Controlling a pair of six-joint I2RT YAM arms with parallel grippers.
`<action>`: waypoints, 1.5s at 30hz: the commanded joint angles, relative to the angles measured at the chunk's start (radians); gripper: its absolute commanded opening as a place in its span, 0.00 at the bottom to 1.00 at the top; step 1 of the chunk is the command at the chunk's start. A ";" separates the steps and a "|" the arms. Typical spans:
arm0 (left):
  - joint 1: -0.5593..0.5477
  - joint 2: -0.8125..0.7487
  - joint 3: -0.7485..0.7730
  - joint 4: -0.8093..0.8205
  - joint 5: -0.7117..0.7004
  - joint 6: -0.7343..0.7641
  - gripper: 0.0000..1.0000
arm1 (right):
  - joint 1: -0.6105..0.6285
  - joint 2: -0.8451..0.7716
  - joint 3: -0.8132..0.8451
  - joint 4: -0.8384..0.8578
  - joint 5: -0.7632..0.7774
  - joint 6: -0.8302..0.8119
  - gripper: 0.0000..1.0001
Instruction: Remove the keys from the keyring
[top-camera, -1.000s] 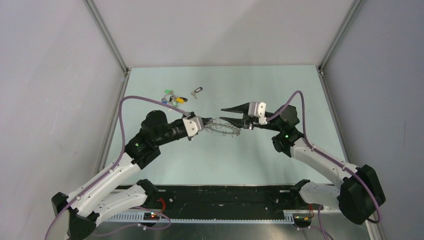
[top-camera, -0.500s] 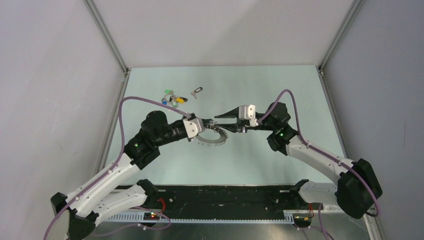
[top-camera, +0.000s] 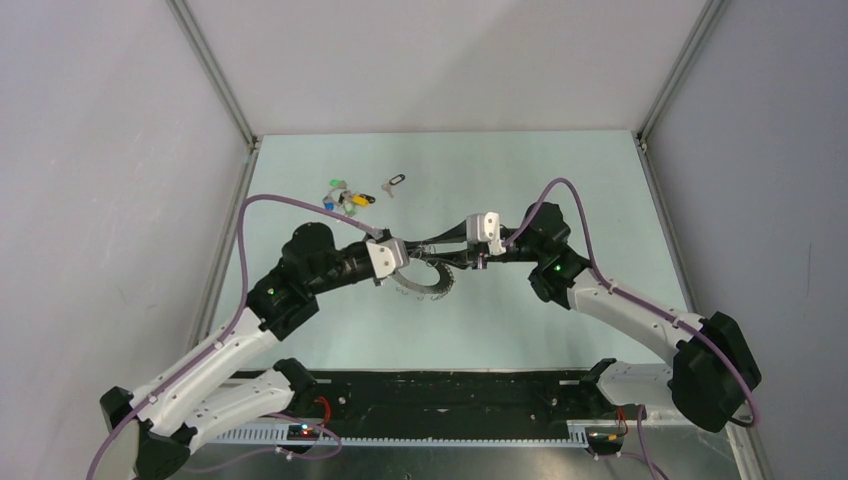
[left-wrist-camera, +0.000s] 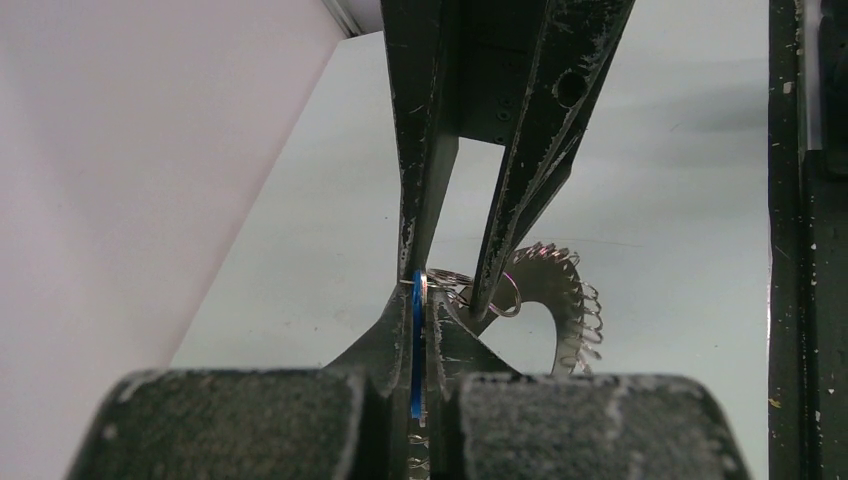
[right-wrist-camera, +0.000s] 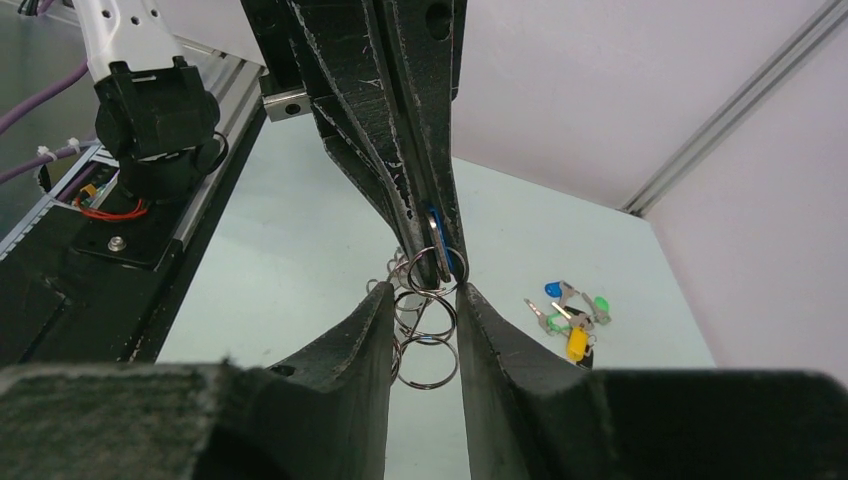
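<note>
Metal: light, stiff, slippery, apt to swing. Held over surface (top-camera: 560, 180) as keyring (top-camera: 430, 278) fringed with small rings (left-wrist-camera: 560, 300), clamped at blue tab (left-wrist-camera: 415, 350) by left claw (left-wrist-camera: 418, 330), closed tight. Straddled at split rings (right-wrist-camera: 425, 335) by right claw (right-wrist-camera: 425, 300), a quarter open, gripping nothing. Best pinched at one ring beside the clamp.

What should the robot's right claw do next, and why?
Probably squeeze shut. The right claw is open with the small rings hanging between its fingers, and the left claw pinches a blue piece right next to them, so closing would let it pull.
</note>
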 joint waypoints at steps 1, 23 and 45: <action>-0.006 -0.036 0.064 0.065 0.021 0.017 0.00 | 0.010 0.004 0.046 -0.039 -0.006 -0.014 0.31; -0.006 -0.050 0.062 0.063 0.007 0.024 0.00 | 0.014 -0.030 0.044 -0.114 -0.023 0.003 0.15; -0.010 -0.075 0.015 0.063 -0.100 0.024 0.00 | -0.093 -0.079 -0.002 0.180 0.057 0.512 0.00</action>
